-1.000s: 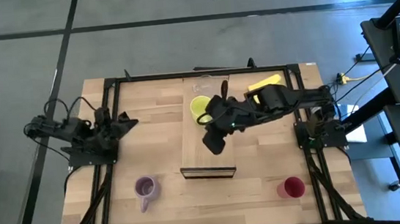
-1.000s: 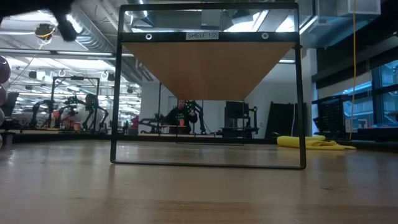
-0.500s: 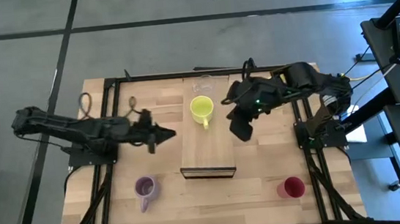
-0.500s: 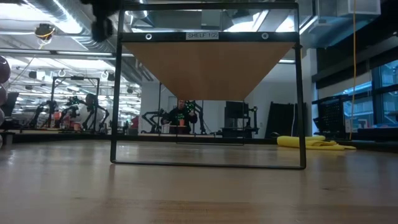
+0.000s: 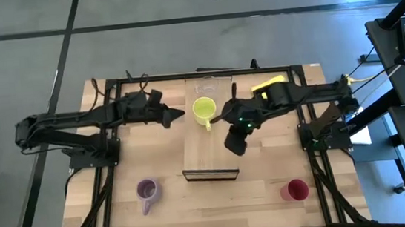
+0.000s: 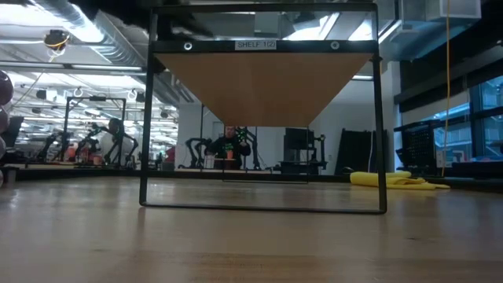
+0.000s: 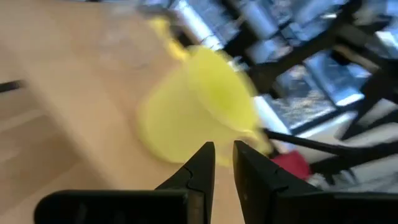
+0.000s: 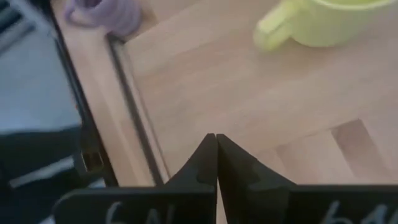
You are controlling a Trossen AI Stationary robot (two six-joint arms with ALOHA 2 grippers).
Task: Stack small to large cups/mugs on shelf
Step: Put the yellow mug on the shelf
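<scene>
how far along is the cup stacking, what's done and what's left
Done: the yellow-green mug and the clear glass cup stand on the shelf. In hand: nothing is held; the left gripper, nearly shut, points at the yellow-green mug, and the right gripper, shut and empty, hangs over the shelf. Left: the purple mug and the red cup sit on the table.

A yellow-green mug (image 5: 204, 109) and a clear glass (image 5: 207, 87) sit on the light-wood shelf (image 5: 210, 148) with its dark front edge. Purple mug (image 5: 147, 190), red cup (image 5: 297, 189), yellow cloth (image 5: 267, 85), pale tabletop (image 5: 154, 148).
</scene>
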